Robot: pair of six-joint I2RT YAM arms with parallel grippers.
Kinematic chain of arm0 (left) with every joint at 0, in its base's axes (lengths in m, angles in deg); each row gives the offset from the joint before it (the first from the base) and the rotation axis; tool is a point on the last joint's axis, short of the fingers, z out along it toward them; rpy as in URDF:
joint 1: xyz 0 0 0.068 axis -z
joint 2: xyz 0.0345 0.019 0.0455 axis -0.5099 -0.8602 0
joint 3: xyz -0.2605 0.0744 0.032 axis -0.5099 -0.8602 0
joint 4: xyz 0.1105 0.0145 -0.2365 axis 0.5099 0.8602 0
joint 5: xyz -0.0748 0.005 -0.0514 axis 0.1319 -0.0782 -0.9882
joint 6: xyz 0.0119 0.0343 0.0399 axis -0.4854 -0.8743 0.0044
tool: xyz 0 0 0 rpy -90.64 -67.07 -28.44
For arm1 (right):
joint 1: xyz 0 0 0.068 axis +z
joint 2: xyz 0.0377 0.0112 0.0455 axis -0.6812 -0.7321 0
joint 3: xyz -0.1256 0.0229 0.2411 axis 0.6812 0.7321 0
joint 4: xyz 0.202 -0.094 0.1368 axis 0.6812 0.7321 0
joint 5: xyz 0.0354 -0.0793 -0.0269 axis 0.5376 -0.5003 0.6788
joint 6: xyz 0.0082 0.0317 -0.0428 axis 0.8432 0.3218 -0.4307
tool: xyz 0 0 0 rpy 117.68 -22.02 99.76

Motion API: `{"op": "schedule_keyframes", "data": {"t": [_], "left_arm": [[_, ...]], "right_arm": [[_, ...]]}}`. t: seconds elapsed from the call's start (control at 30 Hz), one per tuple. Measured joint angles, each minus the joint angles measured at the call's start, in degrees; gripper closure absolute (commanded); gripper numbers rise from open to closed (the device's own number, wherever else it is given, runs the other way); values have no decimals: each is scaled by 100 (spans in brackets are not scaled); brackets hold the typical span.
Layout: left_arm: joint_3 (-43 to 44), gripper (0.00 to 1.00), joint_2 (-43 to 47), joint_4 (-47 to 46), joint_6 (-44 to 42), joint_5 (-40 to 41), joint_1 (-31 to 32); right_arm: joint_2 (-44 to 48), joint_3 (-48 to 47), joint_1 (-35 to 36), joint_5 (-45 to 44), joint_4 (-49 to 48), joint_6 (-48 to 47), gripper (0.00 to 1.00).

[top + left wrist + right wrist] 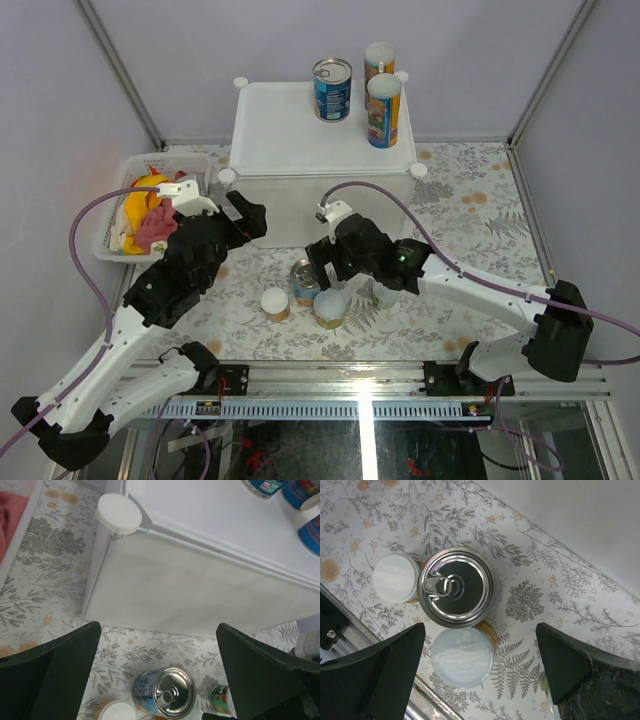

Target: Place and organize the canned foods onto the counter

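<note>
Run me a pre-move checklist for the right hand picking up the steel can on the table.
1. Right hand open: ok.
2. Steel can upright below it: ok.
3. Room for fingers around that can: not ok. The pale-lidded can looks to touch it and the small white-lidded jar stands close beside.
4. Bare space on the counter: ok. The three cans cluster at its far right corner.
5. Left hand open, apart from the right: ok.
</note>
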Motion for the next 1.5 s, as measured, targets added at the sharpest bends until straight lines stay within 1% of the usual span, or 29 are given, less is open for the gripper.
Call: {"op": "schedule_keyframes", "data": {"t": [0.53, 1.13, 1.5], "left_arm": [[-153, 0, 116, 170, 52, 13, 4], [-289, 0, 197, 181, 35, 7, 4], [-289, 0, 262, 273, 22, 4, 4]], "right_arm": [[-938, 17, 439, -37, -391, 59, 1], [-1311, -28, 553, -271, -809, -4, 1], [-1373, 57, 584, -431, -1207, -140, 1]]}}
